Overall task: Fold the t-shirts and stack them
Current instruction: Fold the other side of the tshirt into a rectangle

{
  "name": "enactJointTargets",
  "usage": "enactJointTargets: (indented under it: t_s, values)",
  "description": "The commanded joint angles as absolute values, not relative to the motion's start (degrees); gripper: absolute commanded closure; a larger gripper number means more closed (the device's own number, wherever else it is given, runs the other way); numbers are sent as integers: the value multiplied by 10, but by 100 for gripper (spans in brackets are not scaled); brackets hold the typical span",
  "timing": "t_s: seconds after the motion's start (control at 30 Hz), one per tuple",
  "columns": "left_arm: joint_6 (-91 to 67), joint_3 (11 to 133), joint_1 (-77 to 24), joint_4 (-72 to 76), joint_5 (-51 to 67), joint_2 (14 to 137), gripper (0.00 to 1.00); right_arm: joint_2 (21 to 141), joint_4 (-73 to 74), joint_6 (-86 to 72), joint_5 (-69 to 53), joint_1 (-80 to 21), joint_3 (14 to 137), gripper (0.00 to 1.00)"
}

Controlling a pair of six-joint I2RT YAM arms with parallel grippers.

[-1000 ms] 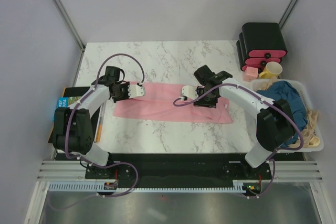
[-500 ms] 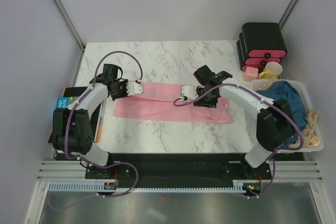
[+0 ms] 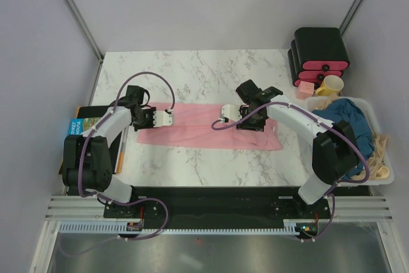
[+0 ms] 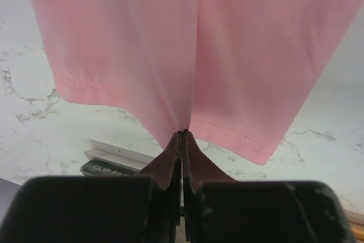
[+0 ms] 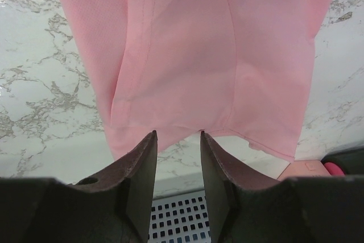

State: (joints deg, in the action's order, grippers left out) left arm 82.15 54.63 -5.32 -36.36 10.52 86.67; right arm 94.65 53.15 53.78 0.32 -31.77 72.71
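A light pink t-shirt (image 3: 204,126) lies as a long folded strip across the marble table (image 3: 192,75). My left gripper (image 3: 166,118) is at the strip's left end, shut on the hem. The left wrist view shows the pink t-shirt (image 4: 193,44) pinched between the closed tips of the left gripper (image 4: 182,132) and lifted into a crease. My right gripper (image 3: 225,112) hovers over the strip's right end. Its fingers stand open at a hem of the pink t-shirt (image 5: 187,55), and the right gripper (image 5: 177,134) holds nothing. The dark teal-blue t-shirt (image 3: 348,118) lies bunched in the white basket (image 3: 383,177).
Black boxes with pink fronts (image 3: 319,52) stand at the back right. A yellow mug (image 3: 331,85) and a small pink box (image 3: 307,89) sit beside them. A clip file and a book (image 3: 78,124) lie at the table's left edge. The clip file (image 4: 108,169) shows under my left fingers.
My left gripper has shifted a little toward the near edge, taking the pink hem along. The right arm has stayed put.
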Motion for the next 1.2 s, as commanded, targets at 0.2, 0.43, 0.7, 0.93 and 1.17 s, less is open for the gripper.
enactJointTargets:
  t_s: [0.2,0.43,0.7,0.93,1.17]
  values:
    - [819,533,-51,-268,3,926,60,920,527,536,8,-318,719,55]
    - [823,539,-51,-272,-3,915,26,911,520,537,13,-311,706,54]
    - [805,594,-52,-356,103,868,21,918,504,512,2,-283,721,52]
    - [809,603,-53,-378,118,861,24,920,502,512,-17,-284,716,52]
    - [829,617,-52,-410,133,854,33,919,502,515,-15,-283,715,53]
